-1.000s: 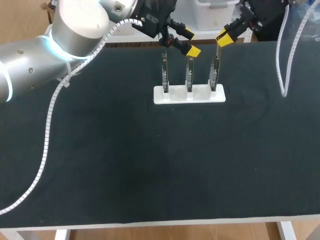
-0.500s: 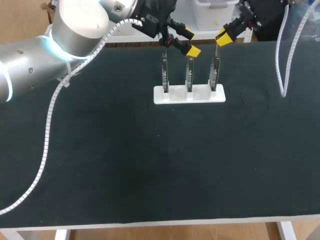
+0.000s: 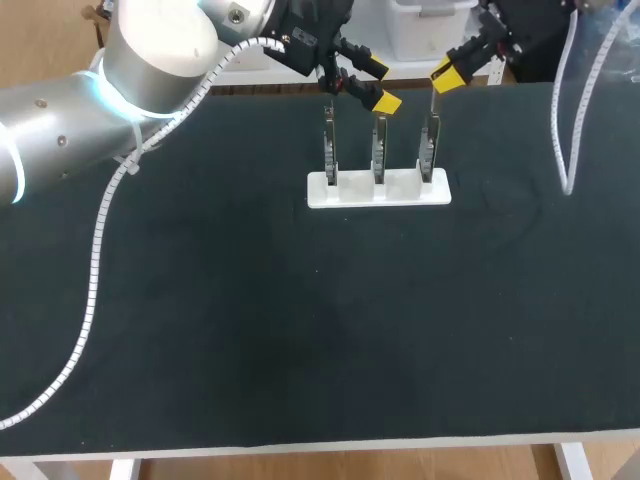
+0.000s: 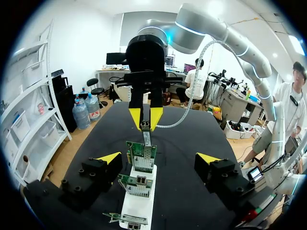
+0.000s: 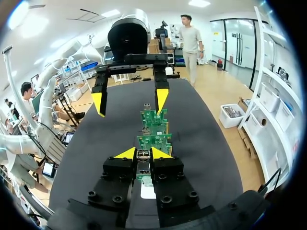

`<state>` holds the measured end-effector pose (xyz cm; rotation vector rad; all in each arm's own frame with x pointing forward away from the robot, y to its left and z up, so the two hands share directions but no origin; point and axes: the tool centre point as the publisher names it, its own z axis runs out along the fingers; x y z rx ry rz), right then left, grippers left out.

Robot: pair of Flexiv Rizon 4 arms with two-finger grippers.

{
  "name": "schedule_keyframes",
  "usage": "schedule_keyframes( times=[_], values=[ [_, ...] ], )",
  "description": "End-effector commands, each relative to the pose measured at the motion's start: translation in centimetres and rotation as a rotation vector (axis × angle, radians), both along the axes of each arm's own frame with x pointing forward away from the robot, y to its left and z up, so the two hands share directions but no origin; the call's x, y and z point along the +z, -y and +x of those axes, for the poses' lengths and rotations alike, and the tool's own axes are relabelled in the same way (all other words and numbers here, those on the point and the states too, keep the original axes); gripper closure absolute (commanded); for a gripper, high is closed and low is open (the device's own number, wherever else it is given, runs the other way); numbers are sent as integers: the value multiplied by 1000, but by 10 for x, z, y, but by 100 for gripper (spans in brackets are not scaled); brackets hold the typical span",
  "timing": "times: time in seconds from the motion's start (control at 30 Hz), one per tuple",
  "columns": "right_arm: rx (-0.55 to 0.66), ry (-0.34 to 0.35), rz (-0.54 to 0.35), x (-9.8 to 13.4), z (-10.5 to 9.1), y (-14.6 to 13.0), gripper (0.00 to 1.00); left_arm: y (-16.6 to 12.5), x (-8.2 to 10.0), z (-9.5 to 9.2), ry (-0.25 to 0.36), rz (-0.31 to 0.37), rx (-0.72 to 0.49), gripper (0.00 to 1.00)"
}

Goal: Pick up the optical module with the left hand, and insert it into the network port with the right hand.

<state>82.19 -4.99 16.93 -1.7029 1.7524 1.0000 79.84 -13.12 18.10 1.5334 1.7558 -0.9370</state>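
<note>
Right gripper (image 3: 447,73), pinched narrow on the optical module (image 5: 142,162), hangs over the rightmost board's network port (image 4: 142,162). Any skew risks jamming the module against the port rim. Left gripper (image 3: 377,85) gapes wide nearby.

Light: bright, even, from overhead. Glare: white sheen on the left arm (image 3: 160,40), with a glowing blue-white ring (image 3: 103,88) round its joint. Table cover (image 3: 300,330): black, matt, evenly lit. Shadows: soft and faint by the white holder (image 5: 147,190) under the right gripper (image 5: 140,153); the optical module (image 5: 142,162) pinched between its fingers sits dim
</note>
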Motion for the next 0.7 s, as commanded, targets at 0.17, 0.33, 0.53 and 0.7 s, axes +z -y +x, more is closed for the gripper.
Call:
schedule_keyframes(
  times=[0.17,0.33,0.53,0.7],
  values=[
    [-6,3,1,-1,-1,-1,100,-1,0,-3,3,1,5,0],
    [-13,5,-3,-1,0,2,100,-1,0,-3,3,1,5,0],
    [-17,2,-5,-2,-1,2,100,-1,0,-3,3,1,5,0],
    [-15,-1,-2,-3,-1,0,100,-1,0,-3,3,1,5,0]
  ],
)
